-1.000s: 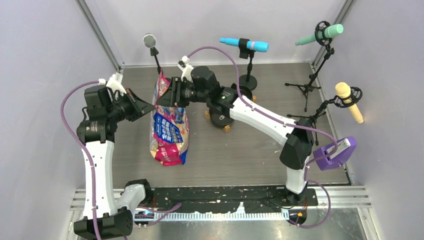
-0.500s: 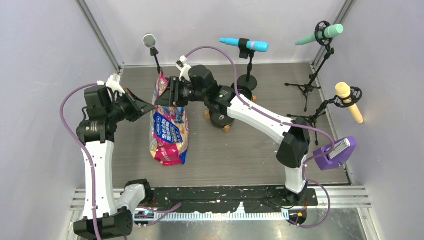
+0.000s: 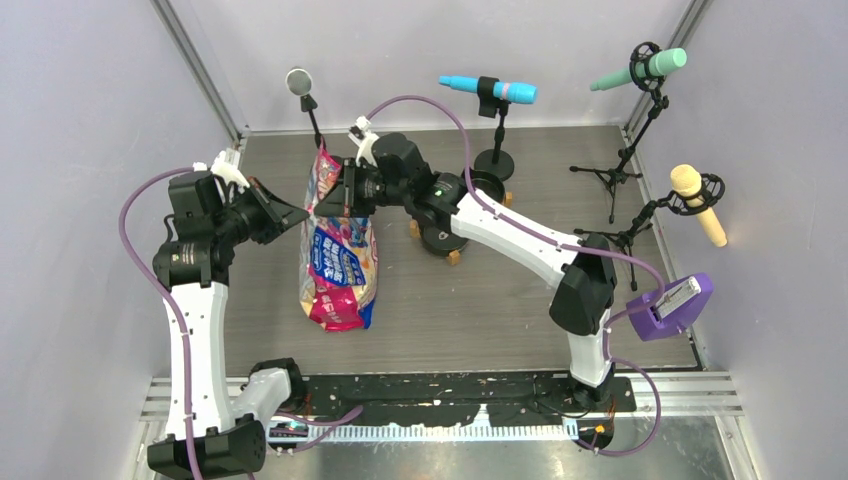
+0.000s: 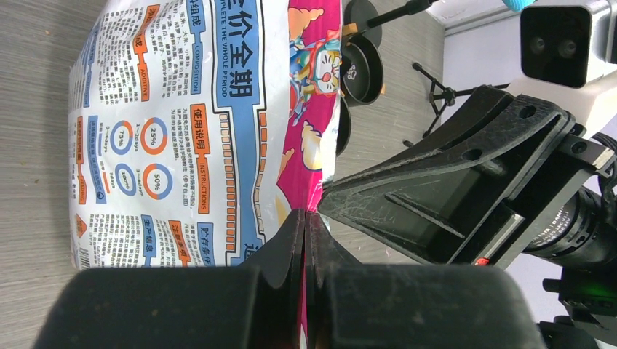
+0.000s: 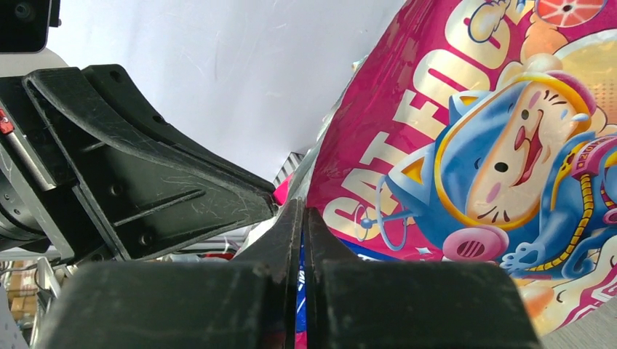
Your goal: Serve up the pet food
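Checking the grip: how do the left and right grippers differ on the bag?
The left gripper pinches the bag from the left, facing its text panel; the right gripper from the right, facing its cartoon front. The right arm reaches far across the table; the left arm is bent close. Both are shut on the bag's top edge.

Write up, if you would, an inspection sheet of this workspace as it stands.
Surface: table, grey wood grain.
Job's things: bag upright; kibble not visible; black bowls beside it, under the right arm.
Clutter: purple device at the right edge.
Grippers: left gripper and right gripper both shut on the bag's top edge.
Cables: purple cables loop off both arms, apart from the bag.
Surroundings: microphones on stands along the far and right sides; pale walls.
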